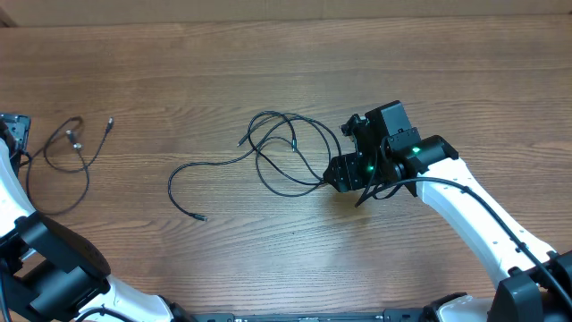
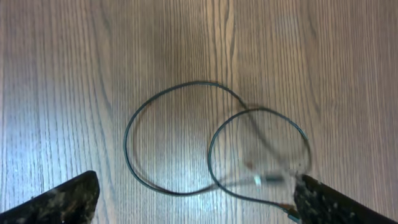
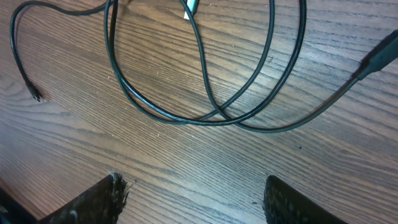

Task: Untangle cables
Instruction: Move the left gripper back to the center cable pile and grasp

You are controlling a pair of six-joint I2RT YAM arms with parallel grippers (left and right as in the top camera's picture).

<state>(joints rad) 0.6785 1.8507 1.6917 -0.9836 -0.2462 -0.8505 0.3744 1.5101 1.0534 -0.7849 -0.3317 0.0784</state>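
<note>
Left end effector (image 2: 196,186): we find it wide, empty; looped cable (image 2: 126,143) lies just ahead on the counter (image 1: 268,72).
Right end effector (image 3: 193,186): wide, empty; tangled cables (image 3: 217,115) just ahead.

Overhead camera: fixed above, looking down at a slant, far enough back to take in the wooden table (image 1: 268,54), the left arm (image 1: 54,259) and the right arm (image 1: 474,215).

Left wrist camera: close, facing down at the small cable loop (image 2: 186,143) near the table's left edge, with its own fingers (image 2: 62,199) at the frame bottom.

Right wrist camera: equally close, tilted down over the central tangle (image 3: 205,93).

Both wrist patches also appear in the overhead view.
</note>
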